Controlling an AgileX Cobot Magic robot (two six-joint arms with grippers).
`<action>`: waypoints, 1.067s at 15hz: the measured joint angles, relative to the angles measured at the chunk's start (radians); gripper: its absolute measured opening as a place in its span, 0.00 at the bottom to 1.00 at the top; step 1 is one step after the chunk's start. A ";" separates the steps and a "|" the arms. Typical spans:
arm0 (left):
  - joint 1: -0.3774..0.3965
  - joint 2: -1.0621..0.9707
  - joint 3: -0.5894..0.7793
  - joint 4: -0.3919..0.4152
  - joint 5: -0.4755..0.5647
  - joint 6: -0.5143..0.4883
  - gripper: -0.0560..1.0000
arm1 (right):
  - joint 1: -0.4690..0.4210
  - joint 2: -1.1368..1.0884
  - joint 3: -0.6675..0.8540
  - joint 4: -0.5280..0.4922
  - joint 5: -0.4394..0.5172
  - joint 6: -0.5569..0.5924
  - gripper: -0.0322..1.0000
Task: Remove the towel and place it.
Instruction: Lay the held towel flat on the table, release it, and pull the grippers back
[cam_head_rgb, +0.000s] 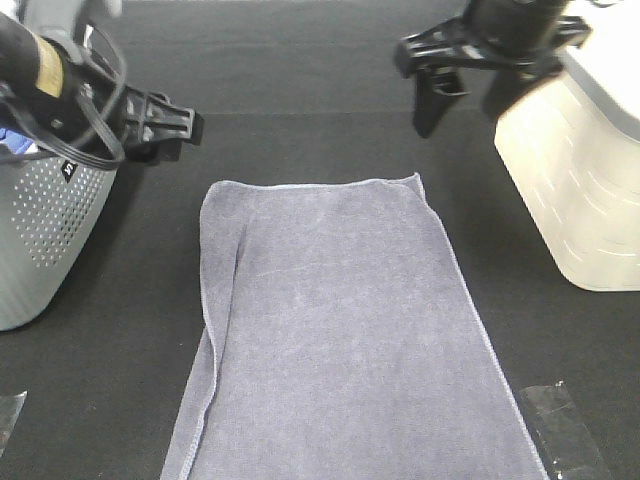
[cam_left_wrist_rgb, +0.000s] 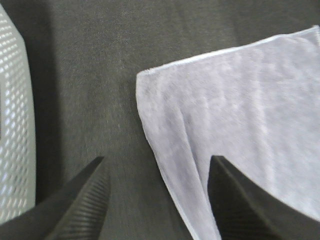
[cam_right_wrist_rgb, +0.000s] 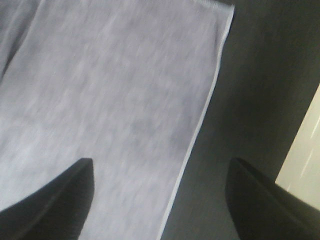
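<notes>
The slate-grey towel (cam_head_rgb: 340, 330) lies spread flat on the black table, running from the middle down past the near edge of the exterior view. Its left side is folded over in a long crease. My left gripper (cam_head_rgb: 168, 127) is open and empty, held above the table just beyond the towel's far left corner. In the left wrist view that corner of the towel (cam_left_wrist_rgb: 240, 125) lies ahead of the open gripper (cam_left_wrist_rgb: 160, 200). My right gripper (cam_head_rgb: 468, 100) is open and empty, above the table past the far right corner. In the right wrist view the towel (cam_right_wrist_rgb: 110, 100) lies below the open gripper (cam_right_wrist_rgb: 160, 200).
A grey perforated basket (cam_head_rgb: 50, 230) stands at the left, with a bit of bright blue cloth (cam_head_rgb: 15, 140) inside; its wall shows in the left wrist view (cam_left_wrist_rgb: 12, 125). A white plastic bin (cam_head_rgb: 580, 170) stands at the right and shows in the right wrist view (cam_right_wrist_rgb: 305, 155). Clear tape patches (cam_head_rgb: 565, 425) lie near the front.
</notes>
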 joint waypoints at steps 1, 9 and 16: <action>0.016 0.037 0.000 0.000 -0.040 0.015 0.58 | 0.000 0.056 -0.044 -0.023 -0.025 0.000 0.70; 0.069 0.141 -0.001 -0.001 -0.163 0.030 0.58 | -0.052 0.443 -0.300 -0.104 -0.195 0.000 0.59; 0.069 0.141 -0.001 0.000 -0.179 0.030 0.58 | -0.097 0.575 -0.335 -0.106 -0.270 0.000 0.49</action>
